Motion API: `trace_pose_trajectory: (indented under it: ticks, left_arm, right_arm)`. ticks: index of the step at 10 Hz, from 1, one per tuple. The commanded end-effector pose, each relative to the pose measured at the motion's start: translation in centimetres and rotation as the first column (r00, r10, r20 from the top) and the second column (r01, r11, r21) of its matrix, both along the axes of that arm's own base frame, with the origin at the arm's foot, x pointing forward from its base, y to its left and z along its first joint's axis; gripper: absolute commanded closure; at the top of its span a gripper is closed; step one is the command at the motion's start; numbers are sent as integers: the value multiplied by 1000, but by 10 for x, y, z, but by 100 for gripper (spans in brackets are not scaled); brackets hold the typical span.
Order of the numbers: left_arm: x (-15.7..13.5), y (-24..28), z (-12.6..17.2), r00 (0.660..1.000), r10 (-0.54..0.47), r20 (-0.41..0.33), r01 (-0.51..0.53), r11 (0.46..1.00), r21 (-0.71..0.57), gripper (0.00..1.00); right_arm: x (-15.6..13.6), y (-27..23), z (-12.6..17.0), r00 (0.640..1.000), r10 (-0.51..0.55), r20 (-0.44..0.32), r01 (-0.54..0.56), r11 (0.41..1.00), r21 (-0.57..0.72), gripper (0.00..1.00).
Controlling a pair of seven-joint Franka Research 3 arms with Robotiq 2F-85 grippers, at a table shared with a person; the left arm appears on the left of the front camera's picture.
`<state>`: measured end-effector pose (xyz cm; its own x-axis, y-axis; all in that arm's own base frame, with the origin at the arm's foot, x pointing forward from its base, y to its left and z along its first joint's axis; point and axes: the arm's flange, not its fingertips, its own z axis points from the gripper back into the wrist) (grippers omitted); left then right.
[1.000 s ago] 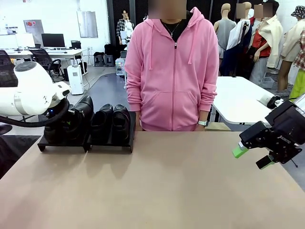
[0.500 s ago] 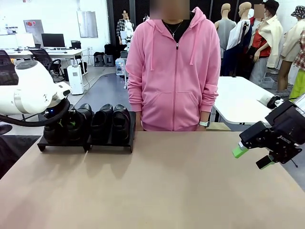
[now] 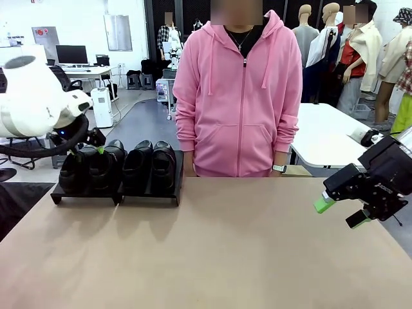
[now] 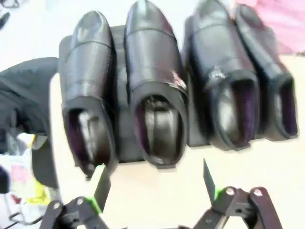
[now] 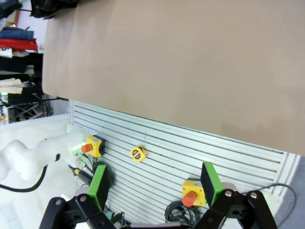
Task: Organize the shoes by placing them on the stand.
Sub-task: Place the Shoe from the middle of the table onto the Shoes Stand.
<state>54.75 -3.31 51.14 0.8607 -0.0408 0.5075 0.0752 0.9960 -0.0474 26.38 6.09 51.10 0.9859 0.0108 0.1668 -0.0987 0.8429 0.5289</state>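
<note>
Tan tabletop (image 3: 219, 251) bore one stand (image 4: 123, 143) with four shoes (image 4: 155, 90); left gripper (image 4: 155, 183) and right gripper (image 5: 153, 183) both gaped, empty.

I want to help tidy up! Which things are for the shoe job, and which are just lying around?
For the job: four glossy black leather shoes; low matte black stand.
Just lying around: small yellow tape measure; yellow boxes with red buttons.

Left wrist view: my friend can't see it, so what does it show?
Four glossy black shoes sit side by side on the black stand, openings toward the camera. The left gripper hovers open and empty just in front of them.
</note>
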Motion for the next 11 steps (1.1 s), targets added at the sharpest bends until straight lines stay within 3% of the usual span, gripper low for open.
trace_pose_trajectory:
  ticks: [1, 2, 3, 5, 6, 8, 9, 10, 11]
  left_arm:
    - [-70, 11, 35, 993, -106, -57, 104, 994, -43, 0]
    - [-102, 16, 48, 981, -186, -51, 181, 979, -94, 0]
    - [-140, 24, 52, 962, -255, -98, 239, 960, -146, 0]
    - [-204, 47, 44, 938, -346, -21, 325, 898, -297, 0]
    - [-219, 65, 29, 980, -195, 25, 188, 890, -415, 0]
    - [-221, 78, -9, 987, -140, 75, 156, 767, -622, 0]
    - [-207, 80, -16, 990, -132, 54, 135, 747, -651, 0]
    - [-194, 78, -18, 988, -144, -51, 82, 786, -613, 0]
    - [-221, 93, 7, 990, -137, 22, 122, 787, -605, 0]
  right_arm:
    - [4, -1, 1, 1000, 19, 22, -20, 1000, 24, 0]
    - [4, -1, 1, 1000, 19, 22, -20, 1000, 24, 0]
    - [4, -1, 1, 1000, 19, 22, -20, 1000, 24, 0]
    - [4, -1, 1, 1000, 19, 22, -20, 1000, 24, 0]
    - [4, -1, 1, 1000, 19, 22, -20, 1000, 24, 0]
    - [4, -1, 1, 1000, 19, 22, -20, 1000, 24, 0]
    - [4, -1, 1, 1000, 19, 22, -20, 1000, 24, 0]
    - [4, -1, 1, 1000, 19, 22, -20, 1000, 24, 0]
    - [4, -1, 1, 1000, 19, 22, -20, 1000, 24, 0]
